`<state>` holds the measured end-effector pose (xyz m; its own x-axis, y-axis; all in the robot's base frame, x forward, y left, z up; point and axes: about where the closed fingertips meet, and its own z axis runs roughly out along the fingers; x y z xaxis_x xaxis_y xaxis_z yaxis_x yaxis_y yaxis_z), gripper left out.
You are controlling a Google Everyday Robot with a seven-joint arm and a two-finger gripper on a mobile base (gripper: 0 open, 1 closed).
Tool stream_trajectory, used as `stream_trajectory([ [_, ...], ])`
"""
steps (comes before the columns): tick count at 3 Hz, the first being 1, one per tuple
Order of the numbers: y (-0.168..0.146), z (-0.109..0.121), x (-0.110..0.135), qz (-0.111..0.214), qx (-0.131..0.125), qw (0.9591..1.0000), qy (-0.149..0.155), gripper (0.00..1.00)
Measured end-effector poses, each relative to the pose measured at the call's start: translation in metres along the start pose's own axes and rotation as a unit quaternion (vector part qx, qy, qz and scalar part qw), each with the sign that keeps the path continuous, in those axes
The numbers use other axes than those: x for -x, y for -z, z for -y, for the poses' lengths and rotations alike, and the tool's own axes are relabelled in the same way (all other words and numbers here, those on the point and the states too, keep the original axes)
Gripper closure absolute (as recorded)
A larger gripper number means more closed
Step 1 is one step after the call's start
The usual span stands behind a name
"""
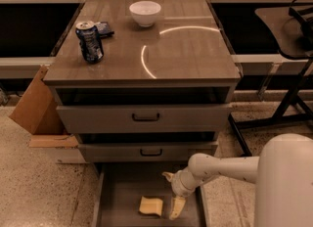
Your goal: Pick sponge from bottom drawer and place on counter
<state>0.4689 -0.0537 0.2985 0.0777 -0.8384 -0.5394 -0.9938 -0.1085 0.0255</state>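
The pale-yellow sponge [150, 206] lies on the grey floor of the open bottom drawer [122, 196], near its front. My gripper [172, 195] hangs over the drawer just right of the sponge, fingers spread open and empty; one fingertip [177, 207] reaches down beside the sponge, the other [167, 176] points back towards the cabinet. The white arm comes in from the lower right. The wood-grain counter [186, 50] above shows a curved light reflection.
On the counter stand a white bowl [145, 13] at the back, a blue drink can [90, 41] at the left, and a dark flat packet [103, 28] behind it. Two upper drawers with black handles [145, 118] stand slightly open. A cardboard box [35, 108] leans at the left; a black stand [288, 94] is at the right.
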Motion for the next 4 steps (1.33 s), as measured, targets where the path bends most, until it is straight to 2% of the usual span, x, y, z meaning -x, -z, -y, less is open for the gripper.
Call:
stream_trajectory([
  [2, -0.070, 0.014, -0.020, 0.027, -0.027, 0.9993, -0.002, 0.00],
  [3, -0.092, 0.028, -0.025, 0.046, -0.044, 0.9980, -0.001, 0.00],
  [4, -0.115, 0.038, -0.030, 0.052, -0.049, 0.9974, -0.001, 0.00],
])
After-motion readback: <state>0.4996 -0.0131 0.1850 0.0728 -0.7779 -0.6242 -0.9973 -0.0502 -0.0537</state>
